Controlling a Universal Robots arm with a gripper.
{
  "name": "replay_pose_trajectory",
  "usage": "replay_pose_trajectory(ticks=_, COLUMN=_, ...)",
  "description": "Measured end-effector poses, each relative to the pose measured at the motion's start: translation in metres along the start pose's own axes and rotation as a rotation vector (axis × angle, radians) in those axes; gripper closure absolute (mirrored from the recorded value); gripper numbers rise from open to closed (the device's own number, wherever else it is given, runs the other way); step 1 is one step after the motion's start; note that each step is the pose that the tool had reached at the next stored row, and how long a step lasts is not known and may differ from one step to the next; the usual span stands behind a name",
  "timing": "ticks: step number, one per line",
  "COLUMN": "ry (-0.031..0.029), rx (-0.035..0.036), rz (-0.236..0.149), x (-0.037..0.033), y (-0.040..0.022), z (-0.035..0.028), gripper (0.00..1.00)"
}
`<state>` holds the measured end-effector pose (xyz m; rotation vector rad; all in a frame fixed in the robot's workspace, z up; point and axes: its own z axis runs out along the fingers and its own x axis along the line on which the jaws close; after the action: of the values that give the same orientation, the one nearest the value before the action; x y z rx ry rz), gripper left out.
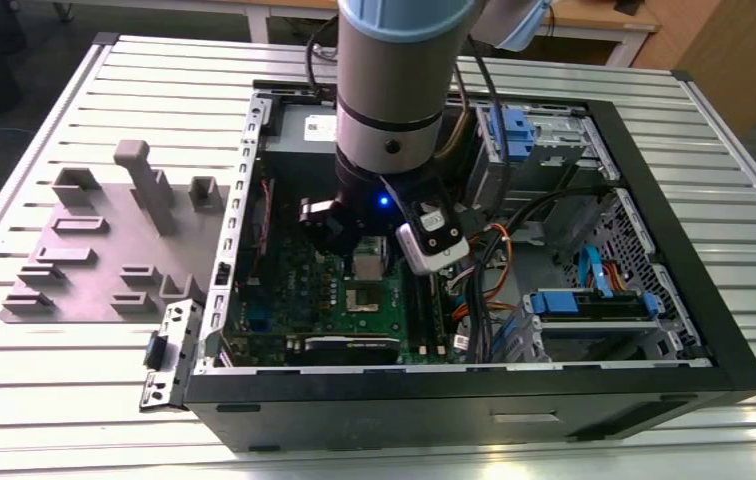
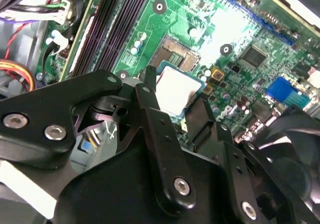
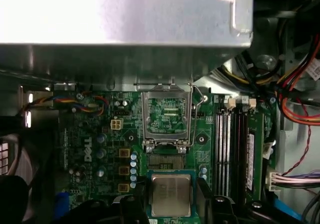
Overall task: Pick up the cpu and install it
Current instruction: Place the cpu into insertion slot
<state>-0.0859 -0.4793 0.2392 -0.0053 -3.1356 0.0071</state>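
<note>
An open computer case (image 1: pixel 485 412) is lying on a slatted table (image 1: pixel 85 400) in the middle of the exterior view. It is holding a green circuit board (image 1: pixel 338 300), loose cables (image 1: pixel 512 260) and blue-tabbed drive bays (image 1: pixel 592 305). The arm (image 1: pixel 392 80) is reaching down into it from the top of the frame. At the exterior view's left, a grey plate with upright blocks (image 1: pixel 85 250) is sitting on the table beside the case.

In both wrist views the gripper (image 3: pixel 171 200) is clamping the cpu (image 3: pixel 171 194) between its two black fingers (image 3: pixel 207 199), one on each opposite edge. The cpu is hanging over the board just beside the bare socket (image 3: pixel 162 160), not seated in it.

The first wrist view is showing the socket's metal frame (image 3: pixel 165 116) flipped open beyond the socket, with memory sticks (image 3: pixel 232 149) alongside. The second wrist view is showing the gripper's screwed linkage (image 2: pixel 165 184) close up.
</note>
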Motion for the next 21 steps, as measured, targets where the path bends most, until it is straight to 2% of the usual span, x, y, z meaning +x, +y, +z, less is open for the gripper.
replay_pose_trajectory(ticks=4, ry=-0.0002, rx=-0.0004, rz=0.0, x=-0.001, y=-0.0041, z=0.0055, gripper=0.53)
replay_pose_trajectory(ticks=9, ry=-0.0001, rx=-0.0002, rz=0.0, x=-0.0032, y=-0.0054, z=0.0099, gripper=0.53)
replay_pose_trajectory(ticks=21, ry=-0.0001, rx=-0.0001, rz=0.0, x=-0.0032, y=-0.0054, z=0.0111, gripper=0.53)
